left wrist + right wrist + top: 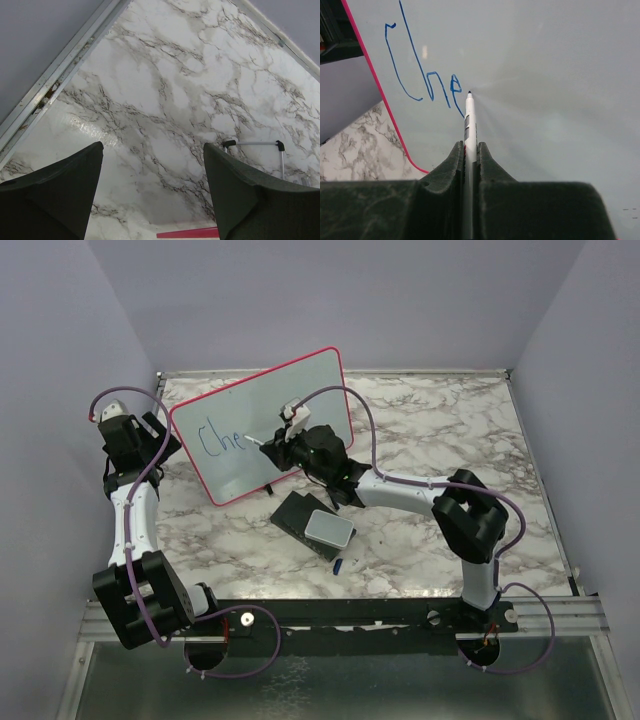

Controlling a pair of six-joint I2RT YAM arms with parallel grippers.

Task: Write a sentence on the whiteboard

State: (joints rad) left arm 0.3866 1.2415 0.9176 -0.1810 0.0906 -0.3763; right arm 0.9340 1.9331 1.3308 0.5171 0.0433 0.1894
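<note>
The whiteboard (285, 400) stands tilted at the back left of the marble table, with a red-pink frame. On it is the start of the sentence (218, 438), blue letters reading "Che" (420, 75). My right gripper (285, 445) is shut on a white marker (470, 125), and the marker's tip touches the board just right of the "e". My left gripper (160, 430) is at the board's left edge, open, with its fingers (65, 185) wide apart over the marble. A strip of the red frame (187, 233) shows low between them.
A dark block with a grey-white pad (328, 528) lies on the table in front of the board, and a small blue cap (339, 564) lies near it. The board's metal stand with black feet (255, 144) shows behind it. Metal rails and purple walls bound the table.
</note>
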